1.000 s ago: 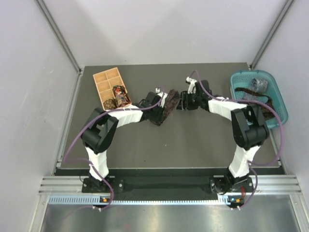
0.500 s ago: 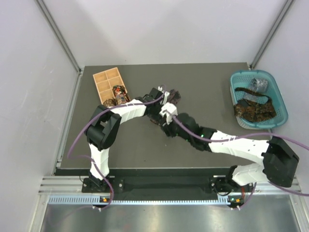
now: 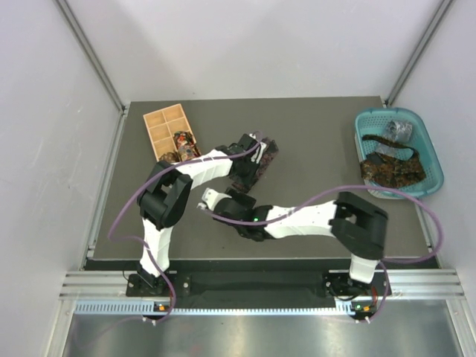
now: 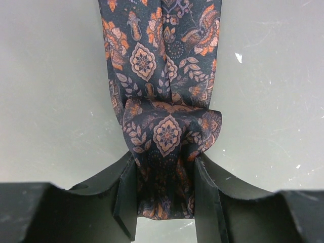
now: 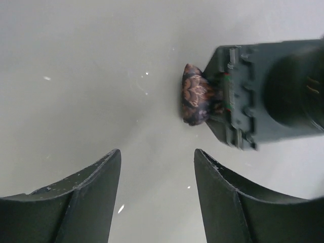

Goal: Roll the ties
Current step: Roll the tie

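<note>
We note left gripper [image 4: 164, 163] clamped on bunched end of paisley tie [image 4: 159, 61], strip flat on grey table [image 4: 50, 101], right gripper [image 5: 157, 162] spread apart, holding nothing, low over table nearby.

No legible text, label, brand name, number or sign appears on any surface in the three current views.

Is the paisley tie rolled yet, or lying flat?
Mostly flat: the paisley tie stretches along the table, only its end bunched in the left gripper.
</note>
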Controlling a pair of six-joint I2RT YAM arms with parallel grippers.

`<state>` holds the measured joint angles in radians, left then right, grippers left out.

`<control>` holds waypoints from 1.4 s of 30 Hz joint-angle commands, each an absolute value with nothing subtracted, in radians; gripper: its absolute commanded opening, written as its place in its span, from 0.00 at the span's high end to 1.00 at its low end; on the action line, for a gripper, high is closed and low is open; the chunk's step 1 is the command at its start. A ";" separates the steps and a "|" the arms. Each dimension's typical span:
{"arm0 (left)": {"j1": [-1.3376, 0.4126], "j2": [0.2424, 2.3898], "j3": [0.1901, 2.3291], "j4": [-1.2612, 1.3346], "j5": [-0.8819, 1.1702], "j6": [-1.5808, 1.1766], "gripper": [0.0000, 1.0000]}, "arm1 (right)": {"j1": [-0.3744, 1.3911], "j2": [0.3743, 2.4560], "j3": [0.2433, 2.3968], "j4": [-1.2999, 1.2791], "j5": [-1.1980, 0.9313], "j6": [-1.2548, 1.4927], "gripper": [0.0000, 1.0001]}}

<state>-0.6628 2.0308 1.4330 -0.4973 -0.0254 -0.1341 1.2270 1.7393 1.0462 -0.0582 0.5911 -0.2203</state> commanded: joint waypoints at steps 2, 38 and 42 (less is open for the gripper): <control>-0.704 2.149 1.387 -0.859 0.063 -0.155 0.73 | 1.246 1.891 1.209 -0.181 0.796 -0.288 0.40; -0.623 2.267 1.583 -1.215 0.049 -0.147 0.77 | 1.069 2.278 1.470 -0.351 0.991 -0.385 0.70; -0.629 2.272 1.603 -1.226 0.048 -0.146 0.78 | 1.058 2.269 1.470 -0.370 0.983 -0.382 0.82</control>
<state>-0.6281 2.1715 1.6821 -0.8013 0.0395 -0.1692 1.1423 2.2368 1.4750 -0.2291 0.9894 -0.3637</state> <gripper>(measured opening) 0.437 0.317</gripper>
